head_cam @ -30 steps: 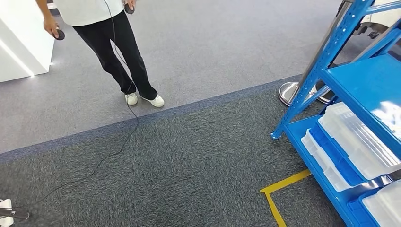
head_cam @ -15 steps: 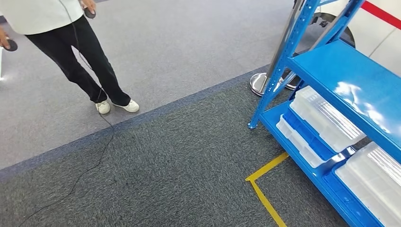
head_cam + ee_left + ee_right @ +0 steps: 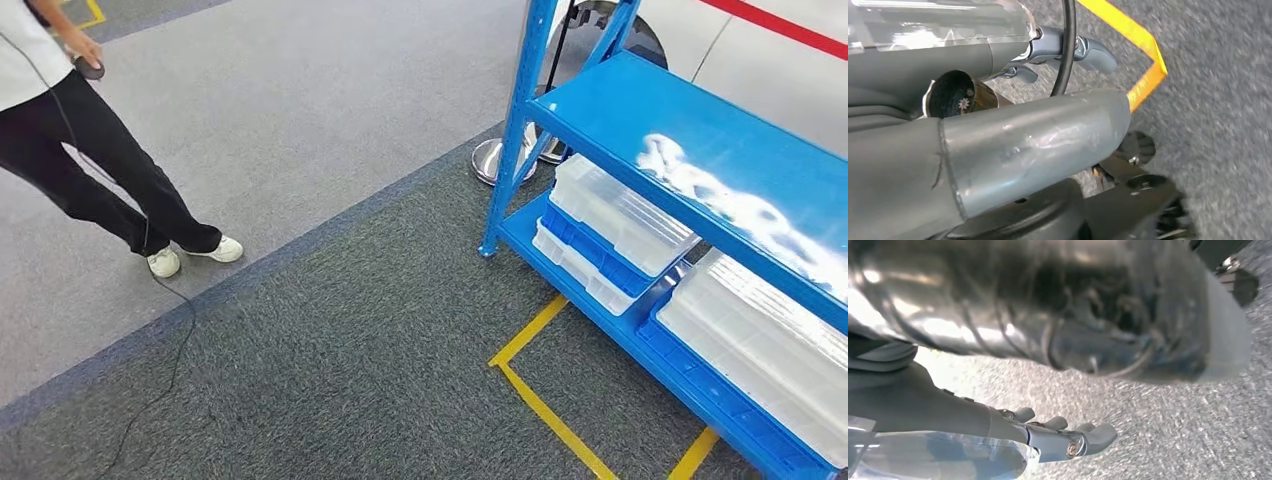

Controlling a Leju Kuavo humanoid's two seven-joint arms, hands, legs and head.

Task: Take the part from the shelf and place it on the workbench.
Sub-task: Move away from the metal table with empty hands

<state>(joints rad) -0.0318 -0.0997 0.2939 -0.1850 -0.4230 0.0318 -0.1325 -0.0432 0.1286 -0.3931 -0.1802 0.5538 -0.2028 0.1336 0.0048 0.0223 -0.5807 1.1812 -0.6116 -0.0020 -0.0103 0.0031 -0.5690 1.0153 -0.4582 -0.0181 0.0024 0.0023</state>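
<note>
Standing on grey carpet, the blue shelf point(image 3: 690, 140) holds clear plastic bins point(image 3: 620, 215) on its lower tier. Both the left robot hand point(image 3: 1068, 50) and right robot hand point(image 3: 1058, 432) hang empty, fingers loosely extended.

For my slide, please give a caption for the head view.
Blue shelf with clear bins beside yellow floor tape; a person stands nearby.

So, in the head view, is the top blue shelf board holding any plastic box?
No, the top blue shelf board is bare and shiny; the clear plastic boxes sit on the lower level beneath it.
</note>
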